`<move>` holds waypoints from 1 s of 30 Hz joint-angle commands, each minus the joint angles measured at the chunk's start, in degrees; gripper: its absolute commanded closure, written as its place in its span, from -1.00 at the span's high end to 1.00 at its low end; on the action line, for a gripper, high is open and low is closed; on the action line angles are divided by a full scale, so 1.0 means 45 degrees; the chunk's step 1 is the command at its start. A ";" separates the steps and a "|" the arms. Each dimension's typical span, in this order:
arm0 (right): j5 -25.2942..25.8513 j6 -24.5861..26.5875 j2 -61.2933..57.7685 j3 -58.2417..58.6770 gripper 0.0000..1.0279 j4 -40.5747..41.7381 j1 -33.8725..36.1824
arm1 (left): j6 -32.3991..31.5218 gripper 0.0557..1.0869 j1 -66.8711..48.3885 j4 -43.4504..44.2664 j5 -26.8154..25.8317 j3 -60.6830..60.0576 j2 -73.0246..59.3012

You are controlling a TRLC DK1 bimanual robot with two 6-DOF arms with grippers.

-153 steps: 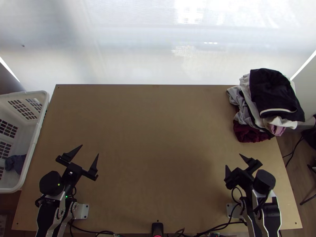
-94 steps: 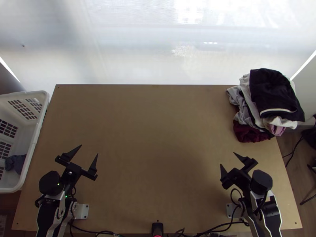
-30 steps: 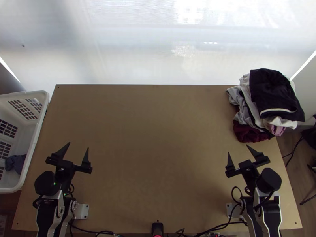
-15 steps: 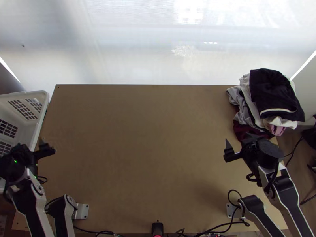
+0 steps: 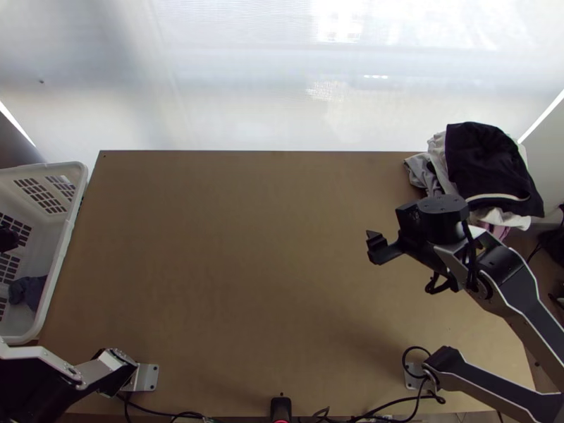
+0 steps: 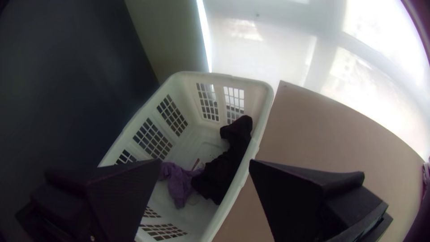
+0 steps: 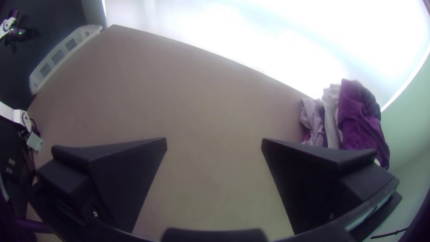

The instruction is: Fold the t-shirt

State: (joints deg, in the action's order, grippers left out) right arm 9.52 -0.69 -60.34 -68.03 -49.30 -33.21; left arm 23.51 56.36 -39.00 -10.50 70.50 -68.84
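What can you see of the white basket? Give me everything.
The white basket looks like rigid plastic, open-topped, with rounded corners and gridded openings in its walls. It stands upright beside the left edge of the table; contact there is unclear. Inside lie a bunched dark cloth and a smaller purplish cloth. The open left gripper hangs over it.

Left gripper (image 5: 8,240) and right gripper (image 5: 385,248) open, 2 fingers wide apart on each

Beyond the table's (image 5: 247,247) far edge is 1 pale sheet (image 5: 240,92), at its near edge 1 black device (image 5: 280,407).
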 commanded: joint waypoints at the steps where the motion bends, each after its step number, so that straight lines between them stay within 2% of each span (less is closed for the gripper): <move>1: 0.0170 -0.0238 -0.2471 -0.3613 0.91 -0.1447 -0.1311 | 0.0987 0.87 0.1460 -0.1684 -0.0069 0.3103 -0.3414; 6: 0.0131 -0.0648 -0.3682 -0.4765 0.91 -0.1662 -0.1838 | 0.1886 0.87 0.2300 -0.1860 -0.0147 0.3611 -0.4976; 13: 0.0170 -0.0609 -0.5225 -0.6210 0.91 -0.1682 -0.2366 | 0.3448 0.87 0.2749 -0.1665 -0.0244 0.3923 -0.7222; 23: 0.0189 -0.0589 -0.6260 -0.7304 0.91 -0.1838 -0.2932 | 0.4190 0.87 0.2710 -0.2309 -0.0225 0.7283 -1.1539; 27: 0.0189 -0.0550 -0.6279 -0.7343 0.91 -0.1955 -0.2932 | 0.4464 0.87 0.2671 -0.3208 -0.0244 0.8982 -1.3355; 30: 0.0209 -0.0511 -0.6416 -0.7324 0.91 -0.2014 -0.2932 | 0.4483 0.87 0.2652 -0.2875 -0.0381 0.9314 -1.3882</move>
State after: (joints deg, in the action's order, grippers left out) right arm 10.33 -3.25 -87.68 -100.03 -57.82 -45.98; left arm 42.33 68.38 -51.07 -11.60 105.06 -122.02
